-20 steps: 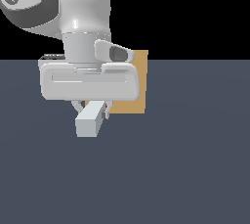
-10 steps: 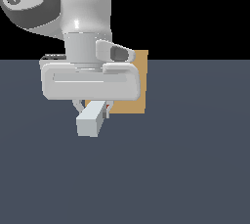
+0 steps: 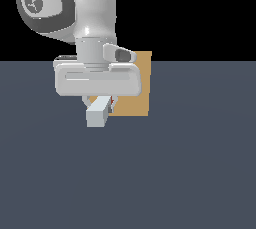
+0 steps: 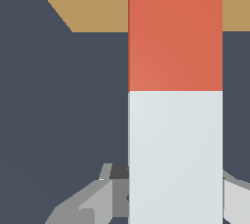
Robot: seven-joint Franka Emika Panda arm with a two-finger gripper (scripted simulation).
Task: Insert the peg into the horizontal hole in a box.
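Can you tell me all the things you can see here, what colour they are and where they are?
peg: one, orange-red at one end and pale grey at the other, held under the gripper, orange end pointing at the box.
box: one, tan brown, standing on the floor behind the gripper.
hole: hardly visible, only a lighter sliver beside the peg in the wrist view.
floor: one, dark grey-blue, under everything.
arm: one, white with a dark grey joint cap, coming down from above.
gripper: one, white, shut on the peg.
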